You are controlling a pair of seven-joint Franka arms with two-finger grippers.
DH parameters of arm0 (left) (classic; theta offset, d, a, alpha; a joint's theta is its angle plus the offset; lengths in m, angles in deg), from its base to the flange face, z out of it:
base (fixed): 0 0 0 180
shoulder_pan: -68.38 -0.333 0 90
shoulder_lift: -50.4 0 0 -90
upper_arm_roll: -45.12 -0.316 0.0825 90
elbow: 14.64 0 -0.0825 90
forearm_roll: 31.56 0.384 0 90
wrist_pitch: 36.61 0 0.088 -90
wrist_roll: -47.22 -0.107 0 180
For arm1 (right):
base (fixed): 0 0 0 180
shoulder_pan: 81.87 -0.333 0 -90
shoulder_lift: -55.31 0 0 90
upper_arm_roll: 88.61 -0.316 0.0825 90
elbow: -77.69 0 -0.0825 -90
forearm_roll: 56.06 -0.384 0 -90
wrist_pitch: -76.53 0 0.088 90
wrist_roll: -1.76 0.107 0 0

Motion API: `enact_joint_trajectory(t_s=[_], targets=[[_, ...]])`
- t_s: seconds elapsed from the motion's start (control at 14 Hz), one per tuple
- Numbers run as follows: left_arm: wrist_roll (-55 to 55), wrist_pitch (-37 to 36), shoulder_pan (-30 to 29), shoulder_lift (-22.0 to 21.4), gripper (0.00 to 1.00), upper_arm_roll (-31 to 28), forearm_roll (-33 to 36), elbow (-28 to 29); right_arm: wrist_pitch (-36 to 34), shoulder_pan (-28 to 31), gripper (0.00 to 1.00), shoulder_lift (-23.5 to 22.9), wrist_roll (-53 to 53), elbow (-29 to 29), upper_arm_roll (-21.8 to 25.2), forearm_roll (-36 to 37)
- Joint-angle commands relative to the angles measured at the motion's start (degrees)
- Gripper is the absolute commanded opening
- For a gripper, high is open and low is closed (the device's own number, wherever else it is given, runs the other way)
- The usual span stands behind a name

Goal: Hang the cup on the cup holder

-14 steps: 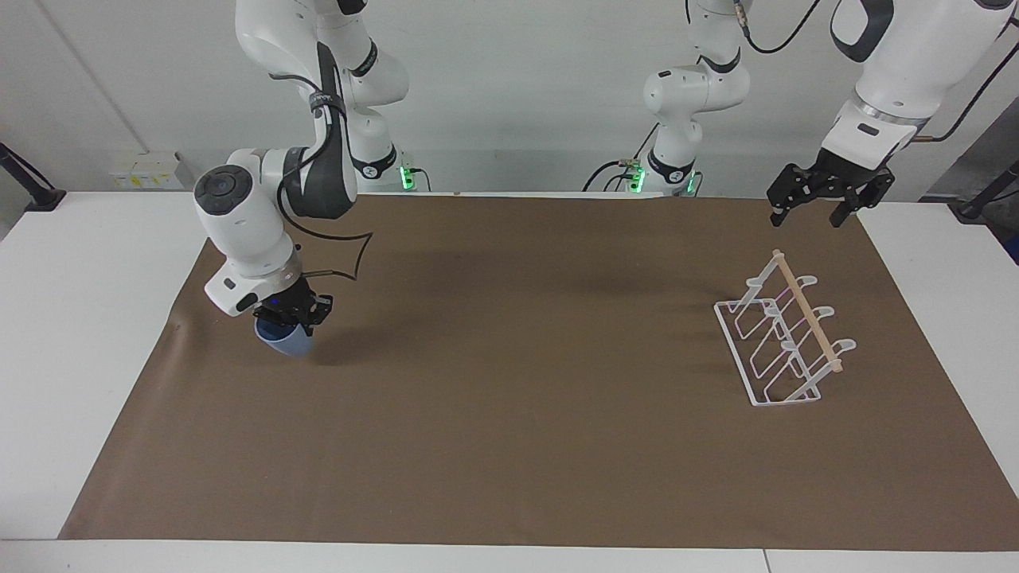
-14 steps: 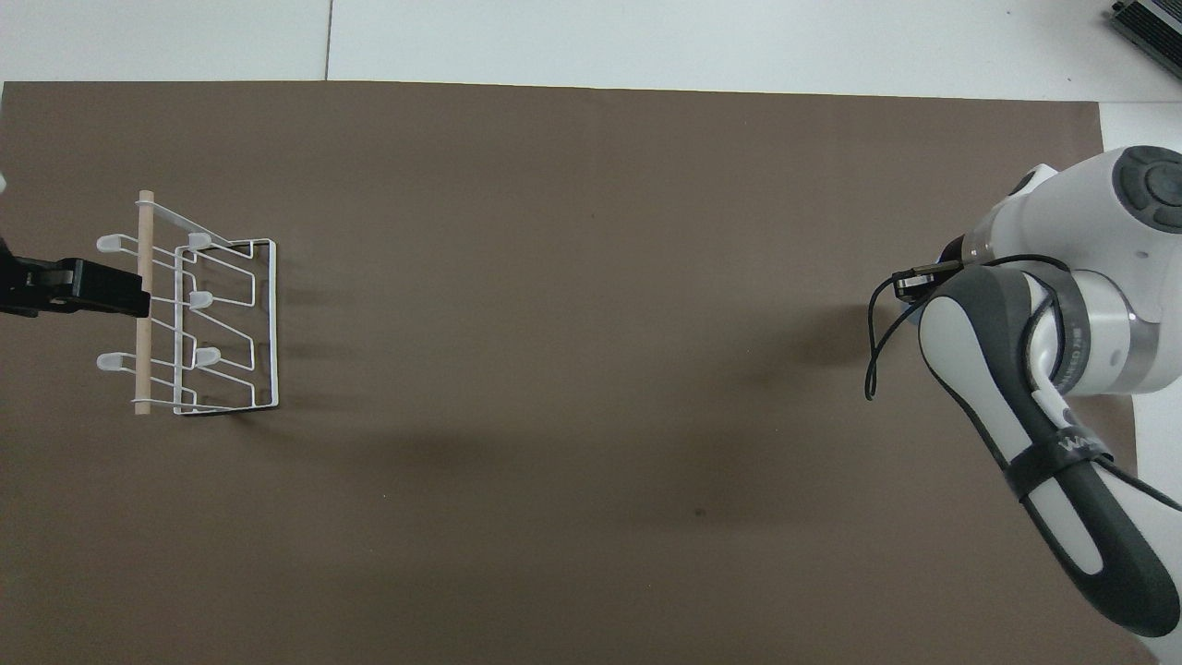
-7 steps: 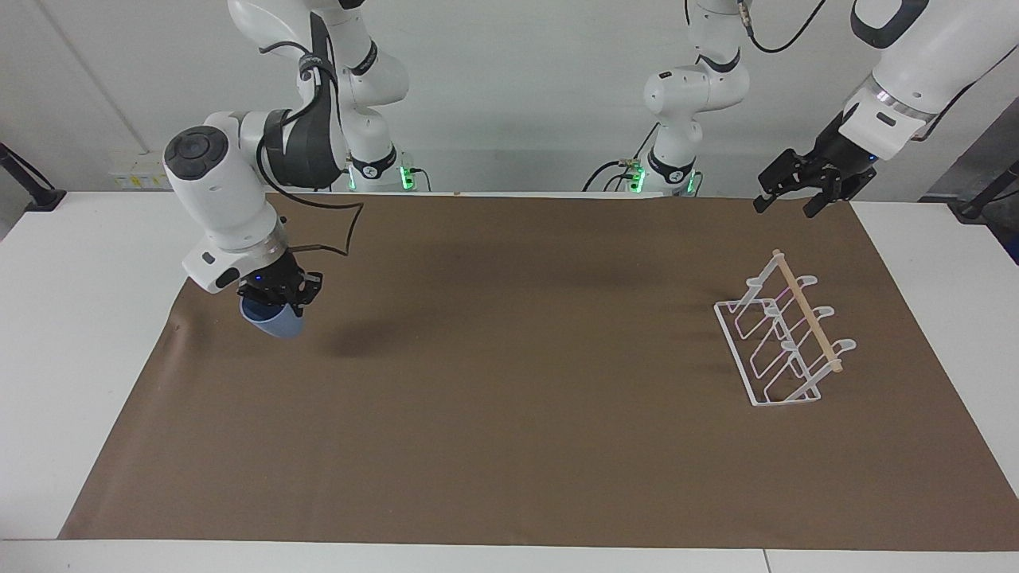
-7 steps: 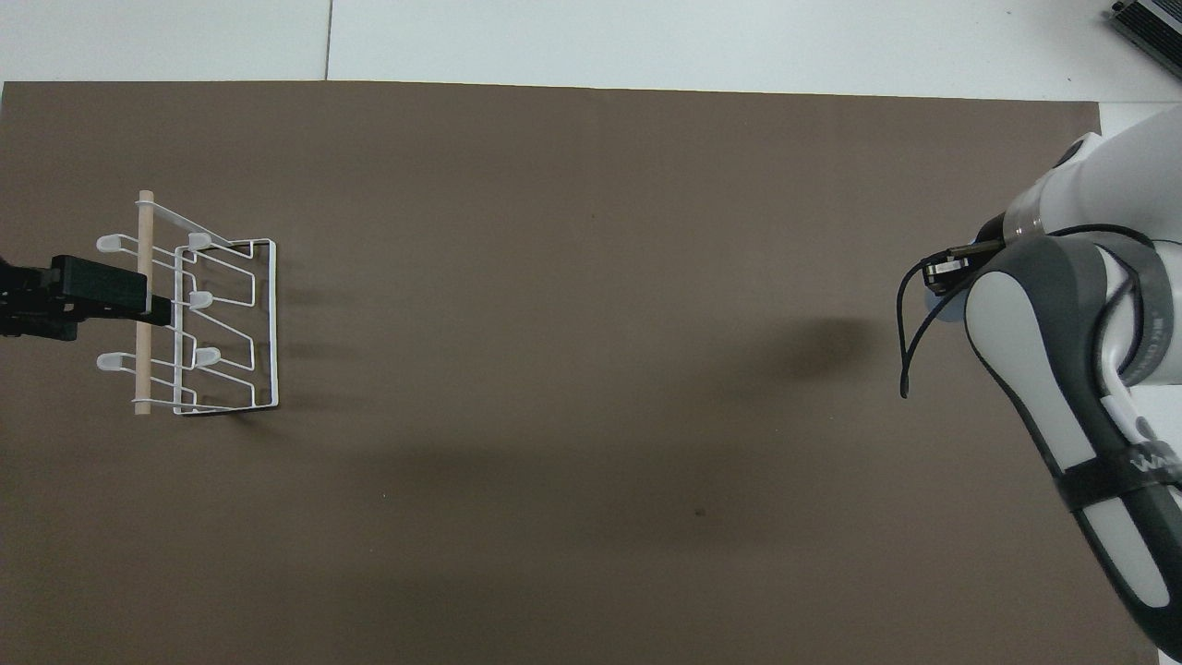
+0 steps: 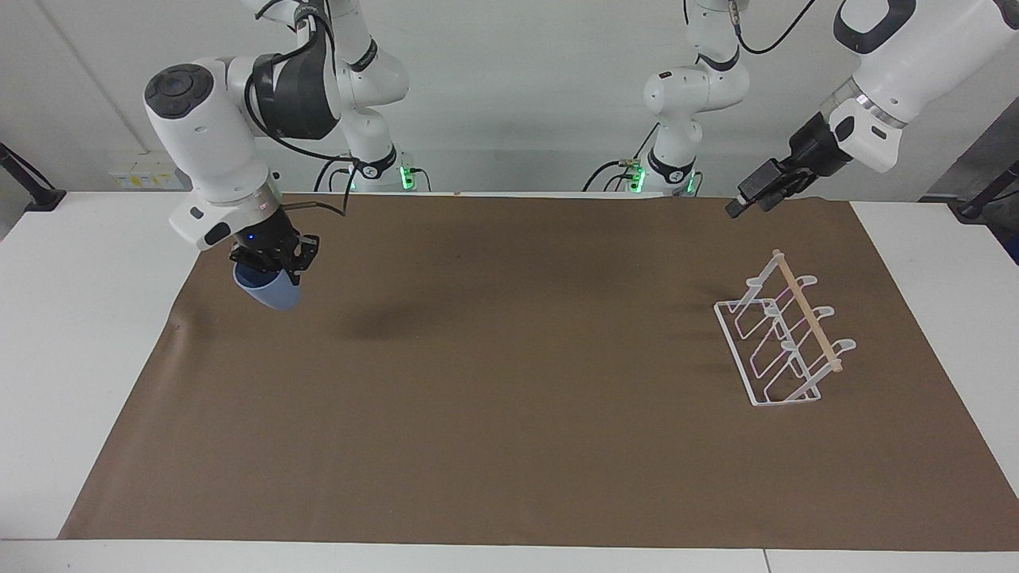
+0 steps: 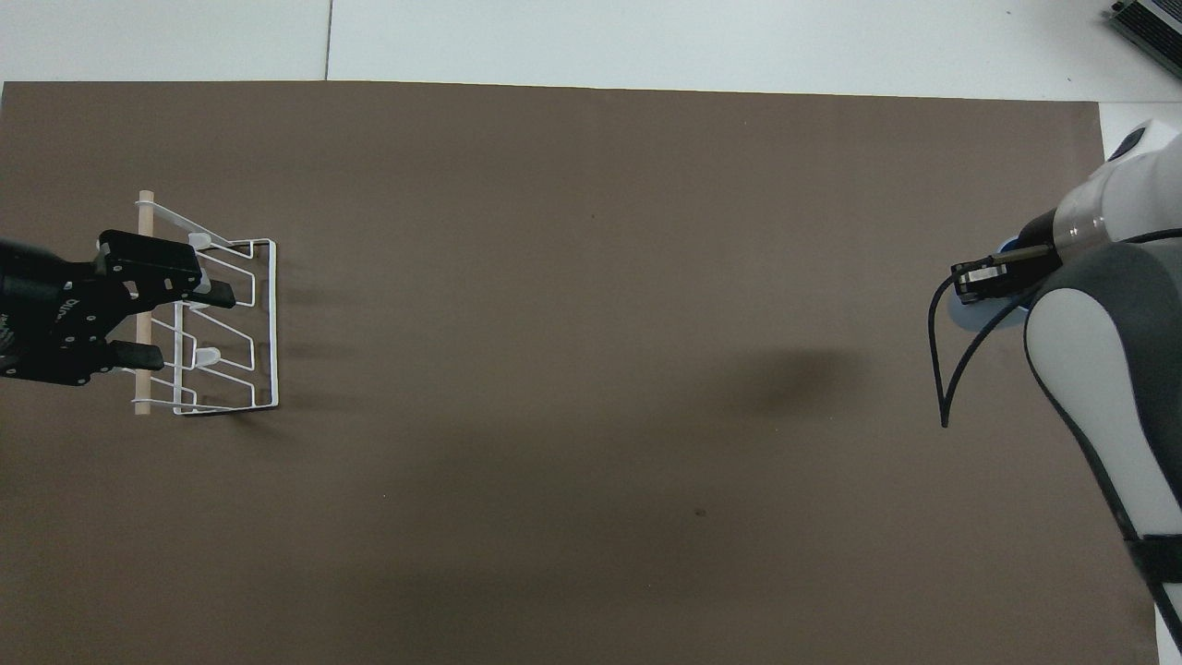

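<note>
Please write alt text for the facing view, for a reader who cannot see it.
The right pincer holds a light-blue cup in the air over the right arm's end of a brown mat. The open left pincer hangs above the other end, over the mat near the empty white wire cup holder.

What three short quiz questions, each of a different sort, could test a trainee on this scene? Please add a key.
1. True or false: the cup stands on the mat.
2. Which gripper holds the cup: A left, B right?
3. Fill in: the left gripper is open, in the air over the ____.

Key:
1. False; the right gripper holds it in the air.
2. B.
3. Rack.
</note>
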Motion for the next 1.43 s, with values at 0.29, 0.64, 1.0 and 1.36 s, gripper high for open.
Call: enact_joint_trajectory(t_s=[0.29, 0.64, 1.0, 1.36], targets=[[23.34, 14.72, 1.62, -6.47, 1.00, 0.29, -16.43, 12.03, -1.23, 0.27, 0.00, 2.59, -1.82, 1.19, -3.54, -3.35], [34.78, 20.70, 5.91, -7.25, 1.00, 0.38, -23.31, 14.05, -0.70, 0.27, 0.00, 2.68, -1.73, 1.71, -3.72, -19.61], [40.24, 21.59, 12.24, -7.61, 1.00, 0.47, -23.22, 14.41, 1.31, 0.18, 0.00, 2.77, -1.56, 2.06, -6.53, -29.38], [56.14, 31.76, 19.63, -7.61, 1.00, 0.82, -23.66, 16.69, 10.54, 0.18, 0.00, 4.44, 0.29, 6.72, -11.54, -39.03]])
